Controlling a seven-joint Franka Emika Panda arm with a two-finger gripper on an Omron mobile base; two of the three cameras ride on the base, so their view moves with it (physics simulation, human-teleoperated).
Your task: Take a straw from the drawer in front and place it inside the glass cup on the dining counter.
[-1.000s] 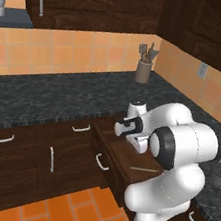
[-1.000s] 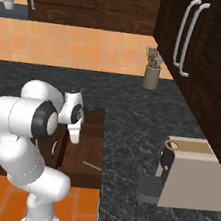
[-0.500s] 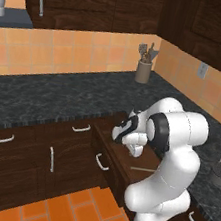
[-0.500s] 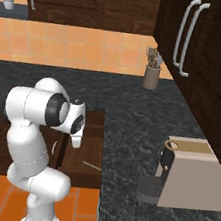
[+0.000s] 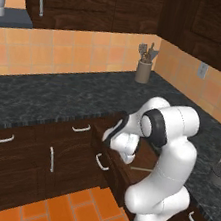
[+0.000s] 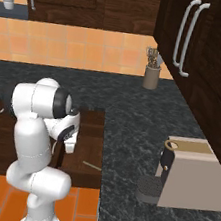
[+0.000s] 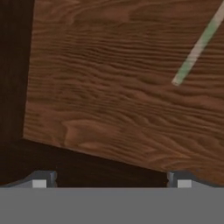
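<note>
Drawer (image 6: 89, 144) is pulled out from under the black granite counter (image 6: 146, 118), w/ its silver bar handle (image 5: 102, 162) facing the orange tile floor (image 5: 74, 210). Straw (image 7: 197, 46) lies flat on the drawer's wood bottom, also seen as a thin pale stick (image 6: 92, 166) near the drawer's front end, and again (image 5: 143, 169) just beside the arm. Gripper (image 7: 111, 179) hangs over the drawer, pointing down into it, claw spread wide w/ nothing between the tips; straw is apart from it, untouched. Utensil holder (image 6: 152, 73) stands on the counter well behind the drawer; coffee machine (image 6: 188, 173) sits on the counter to the drawer's right side.
</note>
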